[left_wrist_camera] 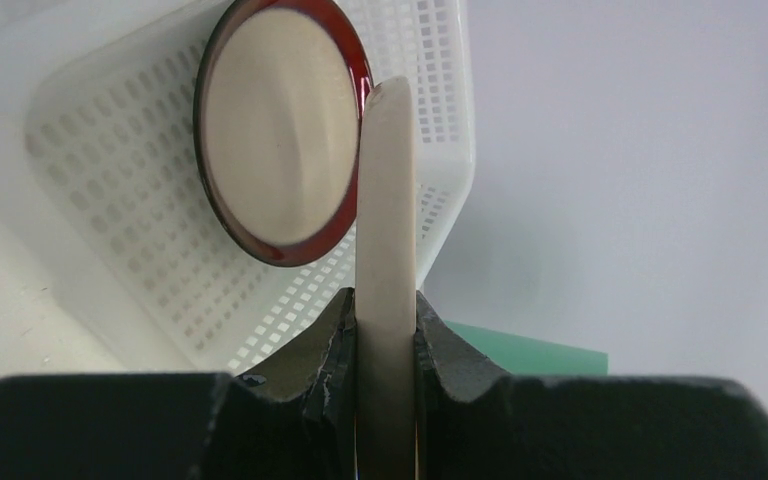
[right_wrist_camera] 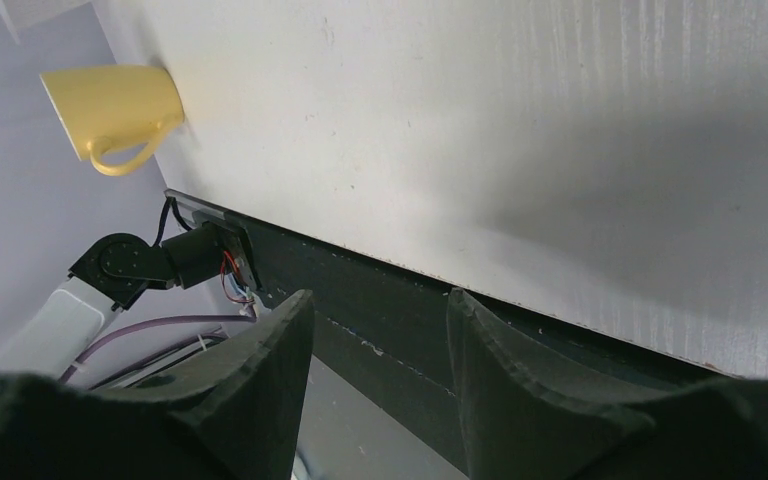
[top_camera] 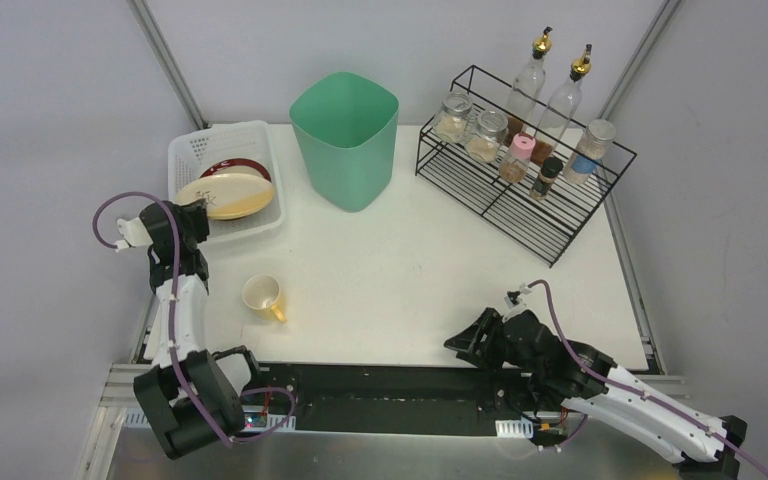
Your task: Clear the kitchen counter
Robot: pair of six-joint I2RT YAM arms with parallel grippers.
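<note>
Your left gripper (left_wrist_camera: 387, 310) is clamped on the edge of a cream plate (left_wrist_camera: 387, 200), one finger on each side of it. It holds the plate over the white basket (top_camera: 225, 130), which stands at the far left corner of the kitchen counter (top_camera: 410, 270). A red-rimmed dish (left_wrist_camera: 275, 130) lies inside the basket, and the plate partly covers it when you look from above. Your right gripper (right_wrist_camera: 378, 300) is low at the near edge of the counter on the right side; its jaws stand apart and hold nothing. A yellow mug (top_camera: 263, 296) stands upright on the counter, near your left arm. At the far side of the counter you have a green bin (top_camera: 345, 140) in the middle and a wire rack (top_camera: 520, 195) with jars and bottles on the right.
</note>
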